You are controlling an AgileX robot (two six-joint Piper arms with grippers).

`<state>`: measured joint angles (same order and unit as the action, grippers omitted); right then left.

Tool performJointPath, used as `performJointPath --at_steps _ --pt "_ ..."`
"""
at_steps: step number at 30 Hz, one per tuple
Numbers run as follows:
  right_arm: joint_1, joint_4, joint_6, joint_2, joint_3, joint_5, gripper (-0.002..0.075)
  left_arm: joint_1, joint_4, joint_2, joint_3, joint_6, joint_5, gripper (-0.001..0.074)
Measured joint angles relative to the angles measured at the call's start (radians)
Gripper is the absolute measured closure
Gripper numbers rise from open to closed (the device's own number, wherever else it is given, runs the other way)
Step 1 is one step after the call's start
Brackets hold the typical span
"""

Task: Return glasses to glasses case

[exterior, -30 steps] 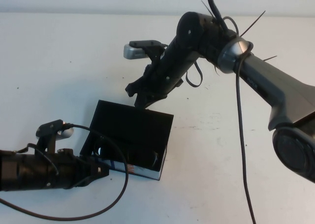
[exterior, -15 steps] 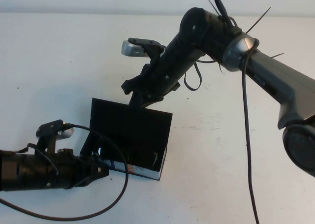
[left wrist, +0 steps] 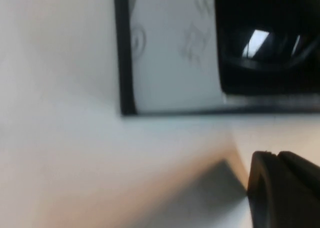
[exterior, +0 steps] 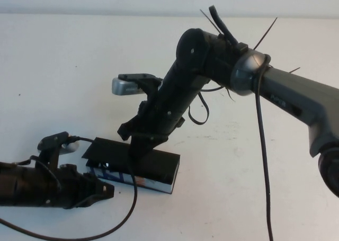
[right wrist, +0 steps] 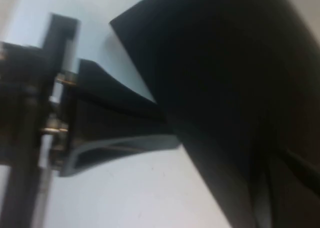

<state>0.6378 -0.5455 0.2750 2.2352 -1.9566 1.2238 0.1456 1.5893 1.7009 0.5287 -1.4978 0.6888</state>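
The glasses case lies on the white table in the near-left part of the high view, its long axis running left to right with a slight tilt, the right end nearer the robot. It is a flat rectangular box with crisp straight edges; the black flap lid lies low over the top, and the front wall shows white with a blue and orange pattern. In the left wrist view a glossy lens of the glasses glints inside the dark opening, next to the case's pale printed wall. The right gripper comes down from the far right and rests on the middle of the lid; the right wrist view shows a dark matte finger against the smooth black flap, and whether the jaws are apart or together cannot be told. The left gripper sits low at the case's near-left corner, just beside its front wall; its jaw state cannot be told either. The table is bare and open to the far left and to the right of the case.
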Motion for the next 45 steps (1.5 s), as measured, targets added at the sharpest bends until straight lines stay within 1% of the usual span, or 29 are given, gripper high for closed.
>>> performJointPath --at_steps 5,9,12,18,21,26,31,36,41,45 --pt "0.004 0.017 0.002 0.000 0.020 0.000 0.0737 0.000 -0.225 -0.125 -0.004 0.194 -0.075 0.0738" --pt "0.004 0.027 0.002 0.000 0.020 0.000 0.0737 0.000 -0.449 -0.289 -0.005 0.415 -0.107 0.0738" --pt "0.004 0.029 0.002 0.012 0.020 0.000 0.0737 0.000 -0.533 -0.407 -0.006 0.525 -0.097 0.0738" --pt "0.004 0.022 0.002 0.018 0.020 0.000 0.0737 0.000 -0.572 -0.655 -0.008 0.579 -0.085 0.0738" --pt "0.004 0.028 0.002 0.000 0.026 -0.002 0.0737 0.000 -0.582 -0.768 -0.008 0.581 -0.116 0.0738" --pt "0.004 0.055 0.002 -0.098 0.029 -0.002 0.0737 0.000 -0.620 -0.933 -0.016 0.579 -0.249 0.0738" --pt "0.007 0.132 -0.033 -0.269 0.045 0.000 0.0737 0.000 -0.645 -1.054 -0.016 0.576 -0.391 0.0738" --pt "0.007 0.200 -0.095 -0.501 0.206 -0.001 0.0737 0.000 -0.662 -1.200 -0.016 0.568 -0.438 0.0738" --pt "0.007 0.239 -0.122 -0.793 0.470 -0.092 0.0737 0.000 -0.683 -1.373 -0.029 0.565 -0.475 0.0738" --pt "0.007 0.256 -0.141 -1.033 0.703 -0.155 0.0737 0.000 -0.684 -1.500 -0.113 0.565 -0.514 0.0738"
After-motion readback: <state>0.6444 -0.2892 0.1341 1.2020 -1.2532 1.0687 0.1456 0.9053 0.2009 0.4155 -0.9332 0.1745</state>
